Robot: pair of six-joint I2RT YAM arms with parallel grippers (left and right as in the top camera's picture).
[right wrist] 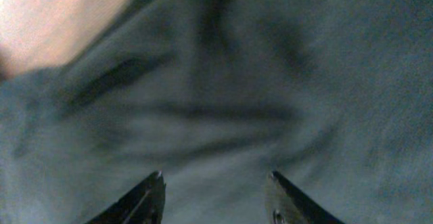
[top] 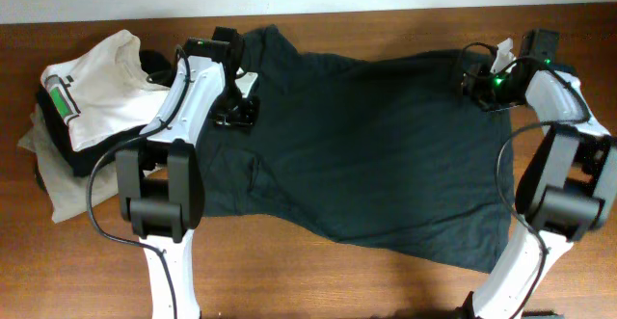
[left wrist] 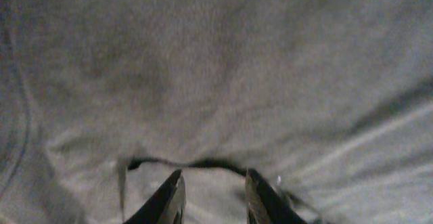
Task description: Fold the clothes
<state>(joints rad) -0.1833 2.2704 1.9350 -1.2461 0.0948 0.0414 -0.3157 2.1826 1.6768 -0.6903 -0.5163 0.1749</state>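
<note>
The dark greenish-black T-shirt (top: 366, 150) lies spread across the table, plain side up. My left gripper (top: 236, 112) is over its far left part, near the collar. In the left wrist view the fingers (left wrist: 213, 180) are apart just above the cloth (left wrist: 223, 68), with a dark fold edge just ahead of the tips. My right gripper (top: 479, 86) is over the shirt's far right corner. In the right wrist view its fingers (right wrist: 216, 180) are spread wide over the cloth (right wrist: 270, 82), holding nothing.
A white folded shirt with a green label (top: 92, 97) lies at the far left on a beige folded garment (top: 58, 179). Brown table (top: 318, 280) shows along the front and back edges, and in the right wrist view's top left corner (right wrist: 54, 14).
</note>
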